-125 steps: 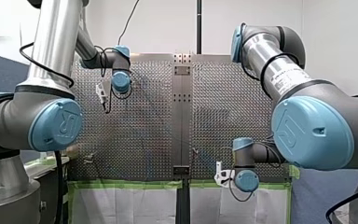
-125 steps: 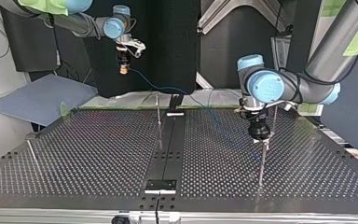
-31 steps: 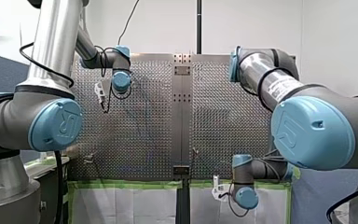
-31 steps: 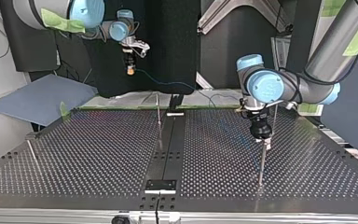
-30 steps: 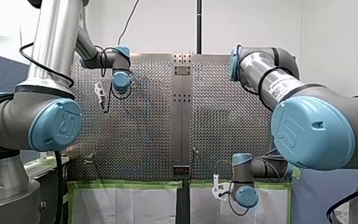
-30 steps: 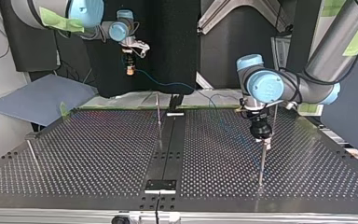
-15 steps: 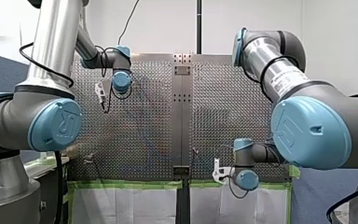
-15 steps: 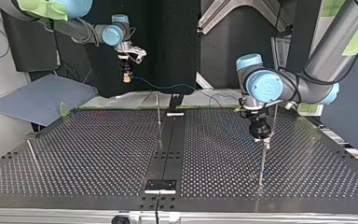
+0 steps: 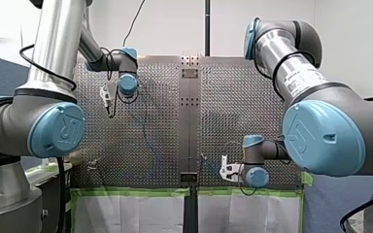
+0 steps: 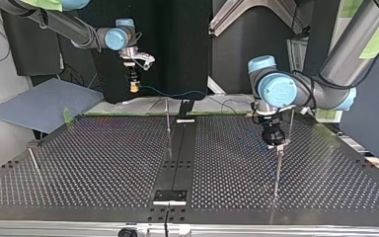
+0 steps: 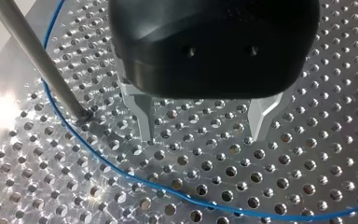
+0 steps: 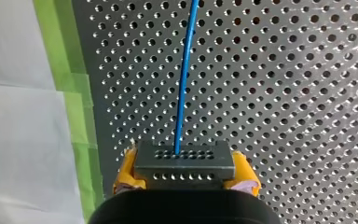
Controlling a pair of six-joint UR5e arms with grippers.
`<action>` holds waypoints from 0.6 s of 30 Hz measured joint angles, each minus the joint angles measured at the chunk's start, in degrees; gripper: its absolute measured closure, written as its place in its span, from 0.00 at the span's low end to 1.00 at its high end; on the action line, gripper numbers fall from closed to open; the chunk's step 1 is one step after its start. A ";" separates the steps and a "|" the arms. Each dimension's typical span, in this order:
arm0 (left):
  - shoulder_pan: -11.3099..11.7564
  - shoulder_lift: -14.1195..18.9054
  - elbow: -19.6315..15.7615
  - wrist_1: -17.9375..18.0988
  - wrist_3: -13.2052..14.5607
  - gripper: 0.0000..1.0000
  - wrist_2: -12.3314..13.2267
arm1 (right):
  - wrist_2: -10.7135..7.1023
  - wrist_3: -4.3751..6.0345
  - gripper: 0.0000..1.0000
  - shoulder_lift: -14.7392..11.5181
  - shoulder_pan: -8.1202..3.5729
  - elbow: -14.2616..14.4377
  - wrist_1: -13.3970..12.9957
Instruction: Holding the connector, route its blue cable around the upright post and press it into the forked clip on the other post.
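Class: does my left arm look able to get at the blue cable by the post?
Probably yes: the left gripper is open, the blue cable lies bare ahead of it, and the post stands beside.

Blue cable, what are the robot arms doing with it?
My right pincer is shut on a small dark connector, held in the air at the edge of the table. The blue cable runs out of the connector. It lies across the table and bends around the foot of a thin metal post. My left pincer hangs open just beside that post, holding nothing.
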 joint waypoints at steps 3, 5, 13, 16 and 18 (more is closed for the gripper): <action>-0.15 0.00 0.00 -0.10 0.00 0.00 -0.03 | 0.13 -0.50 1.00 0.51 0.11 0.01 0.22; -0.23 0.00 0.00 -0.14 0.00 0.00 -0.06 | 0.23 -0.81 1.00 1.07 0.21 0.04 0.22; -0.45 0.00 -0.01 -0.28 -0.72 0.00 -0.01 | 1.58 -1.37 1.00 2.61 0.00 0.11 -0.33; -0.62 0.00 -0.02 -0.54 -1.93 0.00 0.08 | 1.90 -1.36 1.00 2.67 -0.14 0.25 -0.78; -0.79 0.00 -0.01 -1.07 -2.83 0.00 0.04 | 1.90 -1.35 1.00 2.68 -0.22 0.35 -1.19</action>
